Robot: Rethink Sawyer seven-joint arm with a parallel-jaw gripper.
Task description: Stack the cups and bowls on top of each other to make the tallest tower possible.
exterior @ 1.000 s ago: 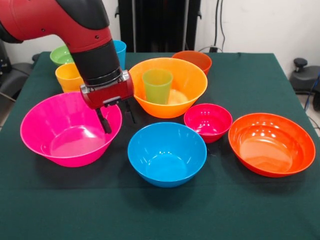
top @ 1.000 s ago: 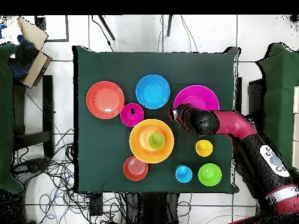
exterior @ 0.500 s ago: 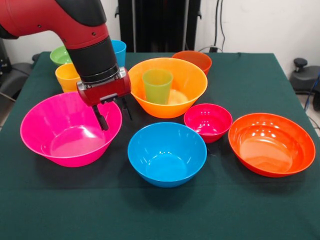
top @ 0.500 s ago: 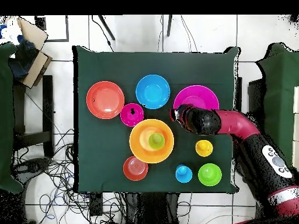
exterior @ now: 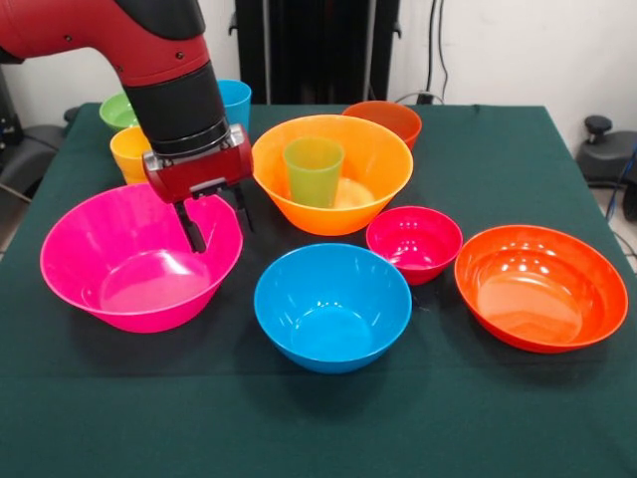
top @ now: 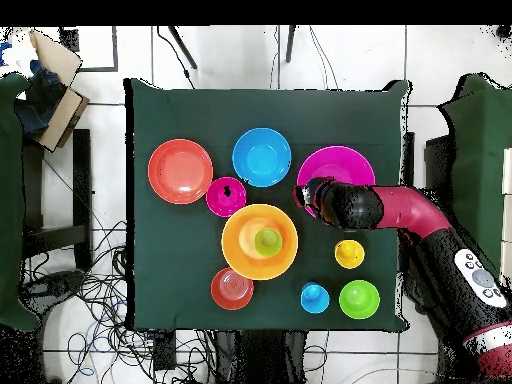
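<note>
The big pink bowl sits upright at the table's edge, and the gripper hangs over its rim with jaws spread and nothing between them, 1 finger inside the bowl wall and the other outside, on the side facing the big orange bowl. I judge this a set-up for a rim pinch, and the main risk lies there: a glossy, sloping wall gripped at only 1 point could slip out, or the bowl could tip and swing as it lifts. The big orange bowl stands just beside it, already holding the green cup upright, so a swinging pink bowl could clip its rim and knock that cup over. If the fingers come down off the rim line, they may instead push the pink bowl toward the table edge. Further out, the medium blue bowl, the small magenta bowl and the wide red-orange bowl sit apart on the green tablecloth; behind the arm are the yellow-orange cup, the blue cup and the small green bowl, and behind the big orange bowl is the small orange-red bowl. Nothing yet stands as a tower beyond 1 cup in 1 bowl.
</note>
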